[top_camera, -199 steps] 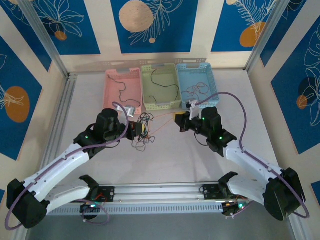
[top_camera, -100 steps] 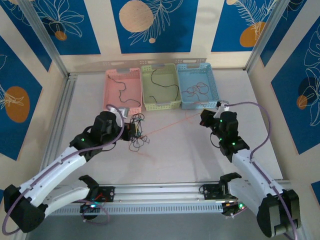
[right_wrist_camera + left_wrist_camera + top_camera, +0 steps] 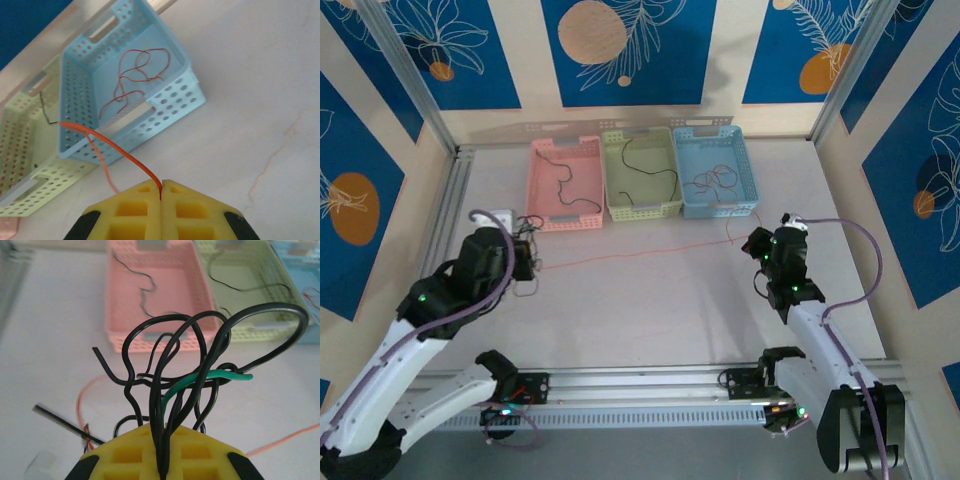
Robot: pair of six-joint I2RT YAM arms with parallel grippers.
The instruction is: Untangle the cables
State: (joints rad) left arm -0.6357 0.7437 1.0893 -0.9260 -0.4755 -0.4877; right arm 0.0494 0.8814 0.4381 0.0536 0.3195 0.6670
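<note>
The left hand (image 3: pixel 162 462) was clamped tight on a bunch of black cables (image 3: pixel 159 410), one green cable (image 3: pixel 235 375) curling out just past its fingertips. The right hand (image 3: pixel 161 192) was pinched closed on a single orange cable (image 3: pixel 630 254), which ran nearly straight over the counter (image 3: pixel 660 310) between both hands. Beyond the left hand sat a pink basket (image 3: pixel 165 287). Ahead of the right hand a blue basket (image 3: pixel 172 102) held red cables (image 3: pixel 121 85), with a green basket (image 3: pixel 20 145) touching it.
</note>
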